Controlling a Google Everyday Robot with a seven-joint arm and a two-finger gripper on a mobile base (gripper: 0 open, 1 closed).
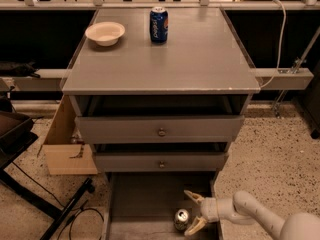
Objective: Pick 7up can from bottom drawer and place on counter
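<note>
camera view shows the gripper at the right edge of the bottom drawer, fingers spread wide, just beside the 7up can standing upright near the drawer's front-right corner.

White bowl, blue Pepsi can

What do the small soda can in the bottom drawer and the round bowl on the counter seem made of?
Small pale soda can: probably aluminium, its top glints silver. Round cream bowl: matte, smooth; ceramic or plastic, unclear. The open tool sits beside the can in the grey drawer.
</note>
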